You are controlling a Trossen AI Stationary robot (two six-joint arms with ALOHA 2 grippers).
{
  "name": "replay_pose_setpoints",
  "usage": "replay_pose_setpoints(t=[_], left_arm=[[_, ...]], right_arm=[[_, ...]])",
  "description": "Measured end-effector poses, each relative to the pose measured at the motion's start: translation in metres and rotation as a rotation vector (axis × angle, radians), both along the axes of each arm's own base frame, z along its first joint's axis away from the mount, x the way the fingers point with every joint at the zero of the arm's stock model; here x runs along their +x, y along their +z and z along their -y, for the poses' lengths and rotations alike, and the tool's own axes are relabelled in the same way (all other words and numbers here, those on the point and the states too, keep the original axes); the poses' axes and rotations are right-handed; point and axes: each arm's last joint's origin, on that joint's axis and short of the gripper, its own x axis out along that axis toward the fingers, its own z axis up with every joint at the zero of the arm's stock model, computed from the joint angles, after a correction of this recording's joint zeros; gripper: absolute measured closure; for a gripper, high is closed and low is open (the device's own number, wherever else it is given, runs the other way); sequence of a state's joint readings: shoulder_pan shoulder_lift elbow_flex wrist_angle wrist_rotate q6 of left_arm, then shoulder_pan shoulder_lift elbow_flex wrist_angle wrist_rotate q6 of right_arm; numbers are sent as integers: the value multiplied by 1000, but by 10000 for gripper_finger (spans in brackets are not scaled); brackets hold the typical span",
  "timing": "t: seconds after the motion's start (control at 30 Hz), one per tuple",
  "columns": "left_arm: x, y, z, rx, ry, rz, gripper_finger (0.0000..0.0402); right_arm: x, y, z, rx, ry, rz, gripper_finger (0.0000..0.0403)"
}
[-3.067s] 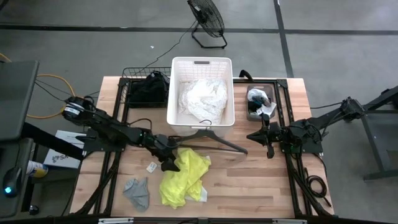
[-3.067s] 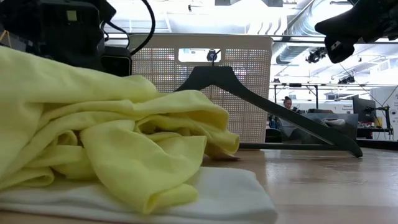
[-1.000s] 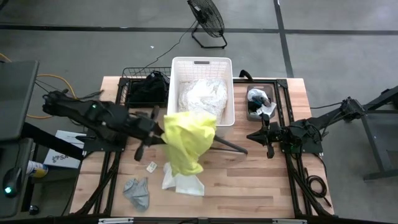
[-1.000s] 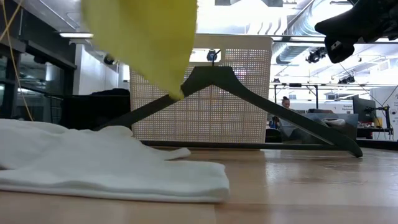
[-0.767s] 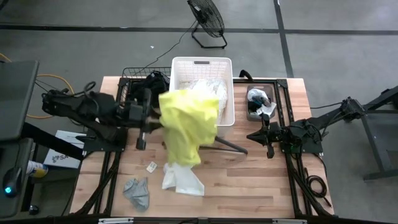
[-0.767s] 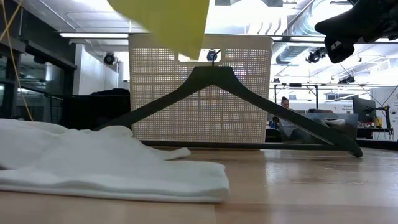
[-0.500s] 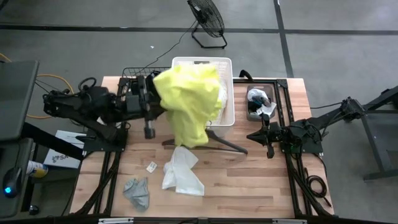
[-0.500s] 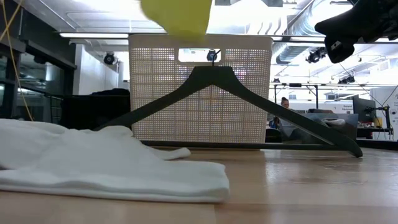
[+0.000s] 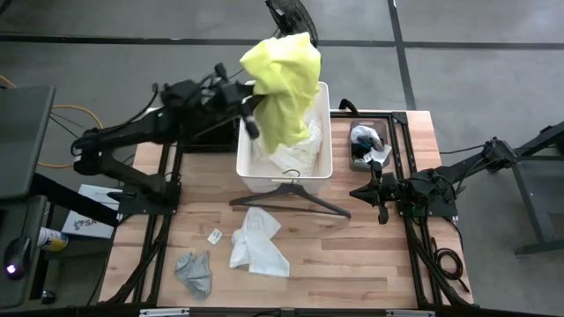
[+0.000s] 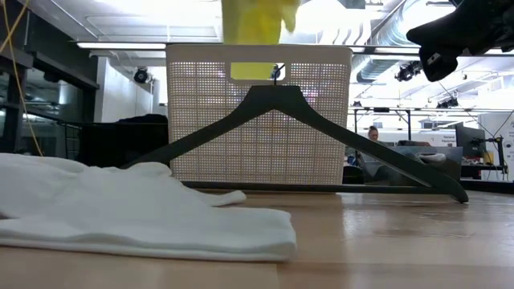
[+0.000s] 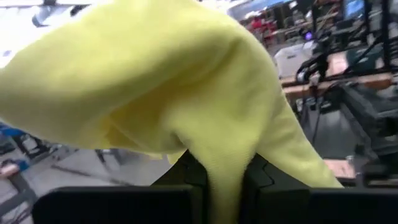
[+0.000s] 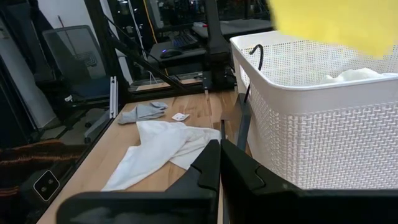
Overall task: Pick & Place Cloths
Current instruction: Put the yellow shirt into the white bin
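Left gripper [image 9: 249,104] clamped on neon yellow soft garment [image 9: 284,75] above white slatted plastic basket [image 9: 322,158]. Best released once centred over basket. Right gripper [image 9: 381,195] idle, fingers together.

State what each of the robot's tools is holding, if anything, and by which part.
The left tool grips the neon yellow cloth by a bunched fold near its top, above the basket. The right tool holds nothing.

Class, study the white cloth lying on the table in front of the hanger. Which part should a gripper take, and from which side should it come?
Take the white cloth at its bunched upper end, near the hanger, coming straight down from above. It lies flat on the table, so the low edges offer little; the raised folds there probably give the fingers something to pinch. The right gripper, idle beside it, looks nearest.
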State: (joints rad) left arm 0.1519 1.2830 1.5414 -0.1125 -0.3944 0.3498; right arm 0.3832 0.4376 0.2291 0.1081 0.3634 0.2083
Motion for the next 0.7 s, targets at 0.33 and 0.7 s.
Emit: replay_pose_setpoints(t=[0.33, 0.7], left_arm=[[34, -47, -62, -136, 109, -194, 372], [48, -103, -121, -468, 52, -336, 372]], right_arm=[[0, 0, 0, 0, 0, 0, 401], [0, 0, 0, 0, 0, 0, 400]])
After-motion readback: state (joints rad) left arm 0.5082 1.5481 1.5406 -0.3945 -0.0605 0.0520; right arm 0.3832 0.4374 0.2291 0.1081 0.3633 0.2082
